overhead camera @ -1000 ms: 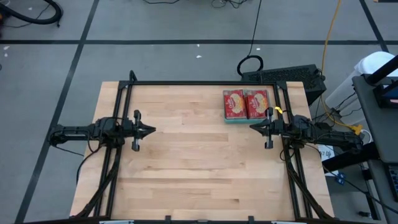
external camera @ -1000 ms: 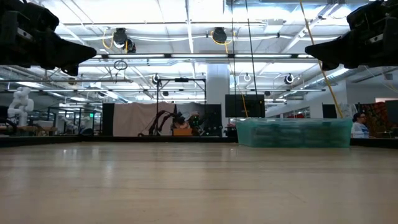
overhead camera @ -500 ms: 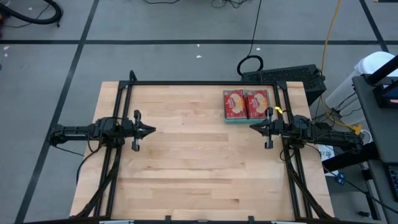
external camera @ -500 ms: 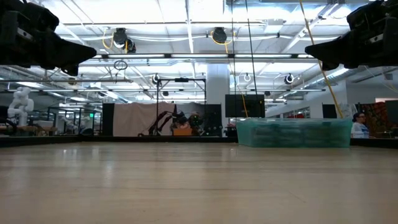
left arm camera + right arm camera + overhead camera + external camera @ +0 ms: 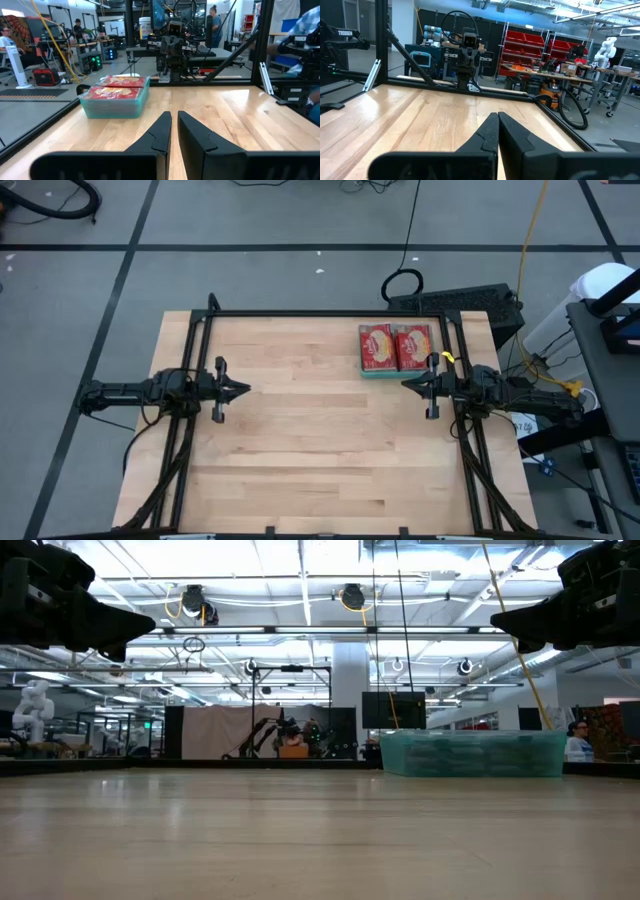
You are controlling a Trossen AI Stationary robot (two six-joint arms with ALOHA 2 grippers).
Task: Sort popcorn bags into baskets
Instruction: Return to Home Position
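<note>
Currently, sorting appears complete, and the step in hand is judged to be the return to home. Bags [image 5: 378,347] lie face up in the basket [image 5: 395,374], two side by side on top, at the far right corner of the table [image 5: 320,450]. None lies on the bare wood.

Left gripper [image 5: 241,389] hangs over the table's left side, well apart from the basket. Its fingers are nearly together with a narrow slit between them, holding nothing. Right gripper [image 5: 407,385] hangs just beside the basket's near edge, fingers all but touching, empty.

Next move, as judged: settle both arms in the parked pose. No grasp is called for.
</note>
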